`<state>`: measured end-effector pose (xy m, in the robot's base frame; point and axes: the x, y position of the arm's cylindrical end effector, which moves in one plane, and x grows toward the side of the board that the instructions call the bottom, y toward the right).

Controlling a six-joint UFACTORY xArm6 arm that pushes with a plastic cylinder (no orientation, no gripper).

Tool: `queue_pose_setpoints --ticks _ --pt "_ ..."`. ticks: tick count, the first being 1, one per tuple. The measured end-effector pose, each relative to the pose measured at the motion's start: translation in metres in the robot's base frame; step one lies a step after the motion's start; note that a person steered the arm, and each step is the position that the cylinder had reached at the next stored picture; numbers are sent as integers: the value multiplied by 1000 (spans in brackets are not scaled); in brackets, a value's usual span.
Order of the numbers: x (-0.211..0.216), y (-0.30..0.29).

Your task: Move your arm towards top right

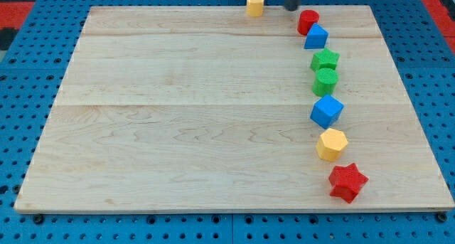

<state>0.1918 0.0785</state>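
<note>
My tip (pixel 291 8) is at the view's top, right of centre, at the board's top edge. It stands between a small yellow block (pixel 255 3) to its left and a red round block (pixel 308 20) just to its lower right, touching neither. Below the red block a column runs down the view's right: a blue triangle (pixel 316 37), a green star (pixel 325 59), a green round block (pixel 325 81), a blue cube (pixel 327 111), a yellow hexagon (pixel 332 144) and a red star (pixel 348 182).
The blocks lie on a light wooden board (pixel 178 109). Around it is a blue perforated table (pixel 28 73), with red areas at the view's top corners.
</note>
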Motion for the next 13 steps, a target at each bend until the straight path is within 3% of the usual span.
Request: queue_pose_setpoints --ticks 2,4,6,7,13 --pt "8 -214" --pt "14 -186" --pt "11 -31" --pt "11 5" --pt "11 26"
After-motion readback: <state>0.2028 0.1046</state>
